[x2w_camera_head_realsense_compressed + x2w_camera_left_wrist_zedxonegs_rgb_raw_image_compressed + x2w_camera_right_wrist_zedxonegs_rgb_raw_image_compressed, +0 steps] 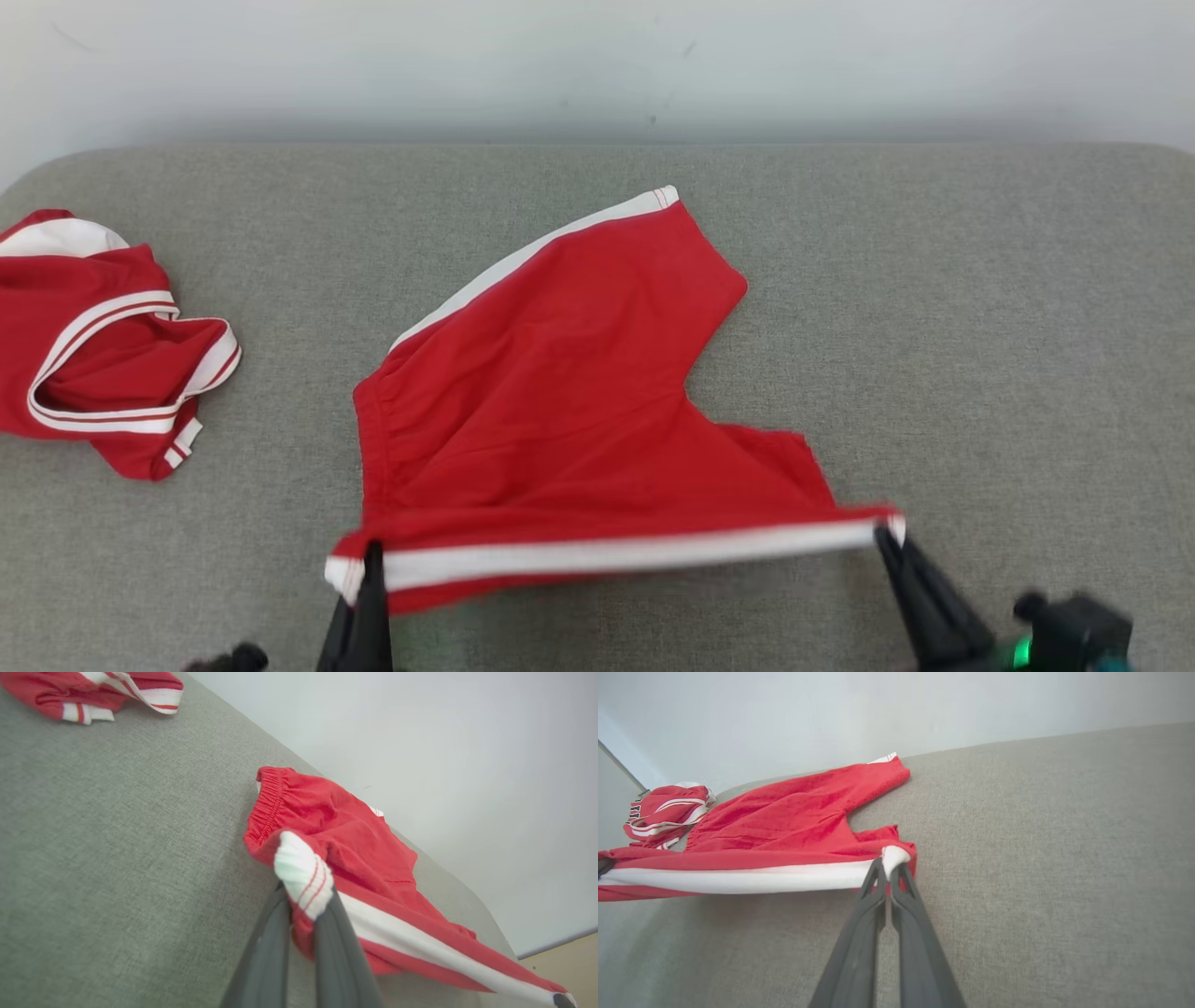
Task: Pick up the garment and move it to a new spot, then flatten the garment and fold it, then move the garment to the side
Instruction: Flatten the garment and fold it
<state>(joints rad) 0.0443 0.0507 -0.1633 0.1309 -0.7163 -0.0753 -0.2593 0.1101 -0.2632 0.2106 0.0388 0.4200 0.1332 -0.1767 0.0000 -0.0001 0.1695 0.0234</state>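
On the grey fabric-covered desk (980, 327) below a pale wall (597, 65), a crumpled jersey (103, 345) far left bears black lettering (634, 810) too small to read, while the left end effector (372, 553) and right end effector (885, 534) each pinch one end of the white stripe (616, 553) of the red shorts (560, 392), stretched crosswise, with the rest lying beyond toward the wall.

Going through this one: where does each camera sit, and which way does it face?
Head view: on the head, facing forward and down at the shorts on the grey cushion; left pincer and right pincer at the bottom, each shut on the striped edge.
Left wrist view: on the left wrist, looking along its fingers across the shorts toward the wall.
Right wrist view: on the right wrist, looking along its fingers across the cushion toward the wall.
Shared: all three show the shorts and the other red garment.
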